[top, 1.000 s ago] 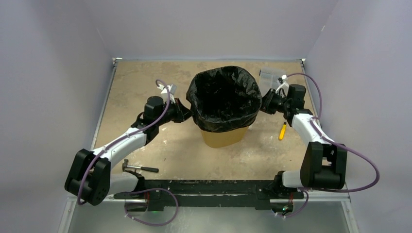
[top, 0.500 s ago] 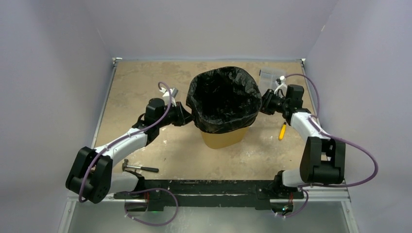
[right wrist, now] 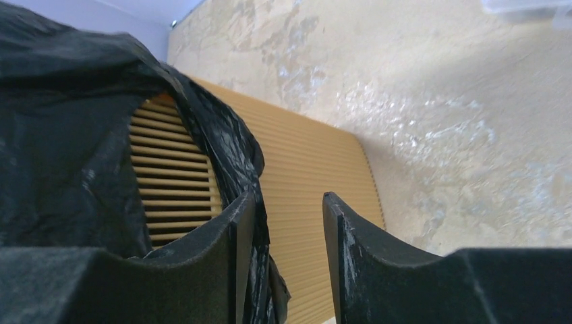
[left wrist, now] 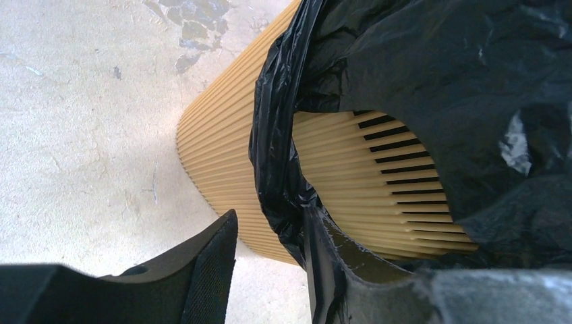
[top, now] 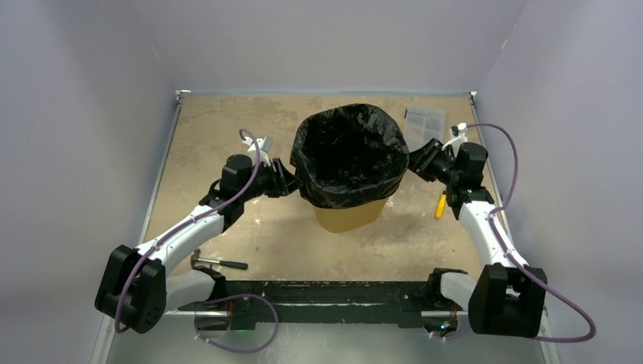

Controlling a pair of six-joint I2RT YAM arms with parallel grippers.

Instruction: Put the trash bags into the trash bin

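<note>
The orange-yellow trash bin stands upright in the middle of the table. The black trash bag lines it, its edge folded down over the rim. My left gripper is open at the bin's left side, below the rim. In the left wrist view the bag's hem hangs between the fingers, against the right one, over the ribbed bin wall. My right gripper is open at the bin's right side. In the right wrist view the bag's hem lies along the left finger.
A hammer lies near the front left. A yellow-handled tool lies right of the bin, under my right arm. A small clear plastic box sits at the back right. Purple walls close in three sides.
My right arm has risen slightly. My left arm has shifted slightly to the front and left. The bag stays over the rim.
</note>
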